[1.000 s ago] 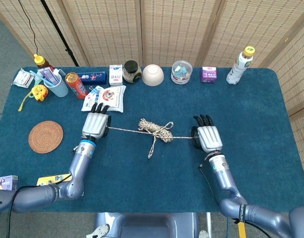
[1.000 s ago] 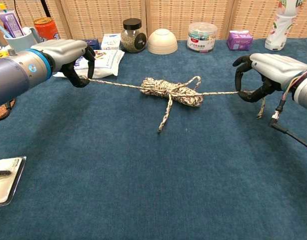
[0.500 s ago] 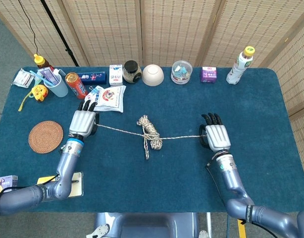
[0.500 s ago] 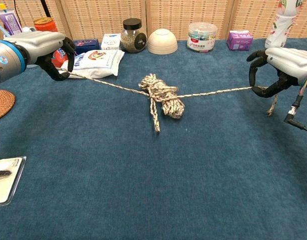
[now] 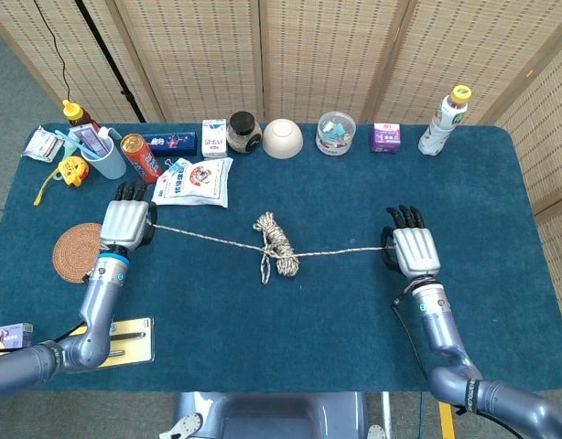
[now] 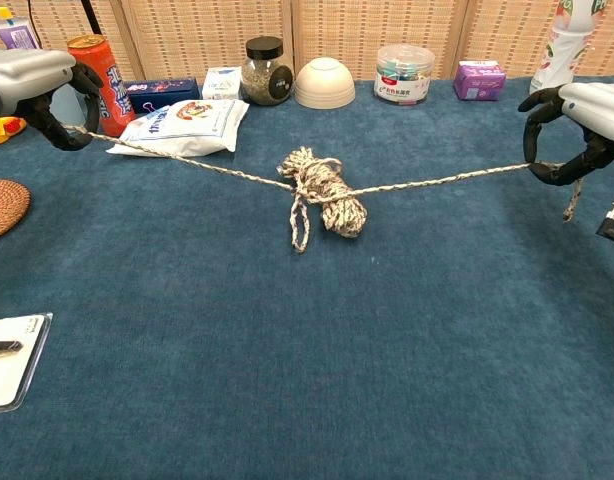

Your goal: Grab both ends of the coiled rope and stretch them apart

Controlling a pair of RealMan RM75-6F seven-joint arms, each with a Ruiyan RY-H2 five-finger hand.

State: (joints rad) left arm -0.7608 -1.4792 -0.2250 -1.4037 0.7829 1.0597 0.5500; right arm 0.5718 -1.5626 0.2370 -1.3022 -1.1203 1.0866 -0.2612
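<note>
A speckled beige rope has its coiled bundle [image 5: 276, 243] [image 6: 324, 190] lying mid-table, with a strand running taut to each side. My left hand [image 5: 125, 222] [image 6: 35, 82] grips the left end beside the woven coaster. My right hand [image 5: 415, 251] [image 6: 584, 125] grips the right end, a short tail hanging below its fingers in the chest view. A small loop of rope [image 6: 299, 225] lies in front of the bundle.
Along the far edge stand a red can [image 5: 140, 156], snack packets [image 5: 195, 180], a jar [image 5: 243, 132], a white bowl [image 5: 283, 138], a plastic tub [image 5: 336, 132], a purple box [image 5: 385, 137] and a bottle [image 5: 444, 120]. A woven coaster [image 5: 82, 251] lies left.
Both hands have drawn further apart, left hand leftward and right hand rightward. The strands lengthened, and the bundle turned.
</note>
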